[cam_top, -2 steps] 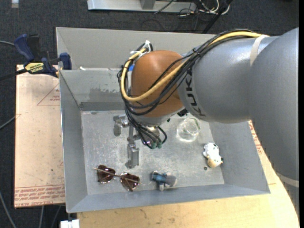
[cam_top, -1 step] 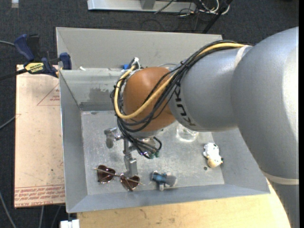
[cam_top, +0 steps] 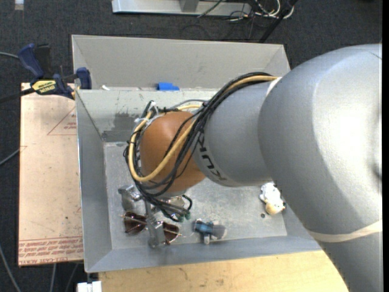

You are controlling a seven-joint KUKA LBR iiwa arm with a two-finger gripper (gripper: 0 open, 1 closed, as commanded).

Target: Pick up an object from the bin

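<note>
Closest to the camera, up against the front wall of the bin (cam_top: 91, 224), is a pair of sunglasses (cam_top: 136, 223) with brown lenses, lying in the front-left corner. The gripper (cam_top: 152, 219) is right down on top of them, with grey metal bits poking out around the lenses. Honestly I can't tell whether it's open or closed on anything, because the wrist blocks most of it.

Just to the right of the sunglasses, also along the front wall, there's a small blue-grey thing (cam_top: 208, 229) that's too small to make out. Further right, well apart from those, a little white and yellow toy (cam_top: 271, 199) sits on the bin floor beside the arm.

Going back from there, the wrist has a rounded orange-brown cover (cam_top: 167, 145) with black and yellow cables (cam_top: 143, 169) looped around it. The fat grey arm (cam_top: 304, 132) behind it has black lettering, and I can read "KU" before it curves out of sight.

At the far wall, a small blue object (cam_top: 167, 87) peeks over the edge.
</note>
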